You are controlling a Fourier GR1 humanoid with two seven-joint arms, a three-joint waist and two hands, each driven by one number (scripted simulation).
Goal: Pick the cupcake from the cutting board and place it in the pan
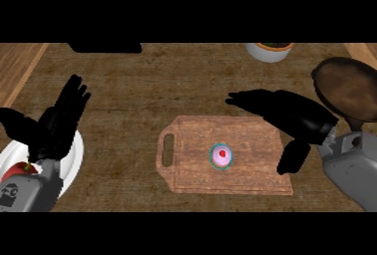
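Far left of frame: left hand upright, fingers straight and slightly spread, holding nothing. It shows over a white plate at lower left, and a small red object lies on the plate beside the forearm. Top left of centre: a black object, cut by the frame edge, identity unclear. Centre: wooden cutting board, handle slot to its left. The cupcake stands on the board near its middle, untouched. Upper centre-right: white cup with brown contents. Right of centre: right hand above the board's upper right corner, fingers extended leftward, thumb hanging down by the board's right edge, open, grasping nothing, apart from the cupcake. Upper right: brown pan, beside the right wrist.
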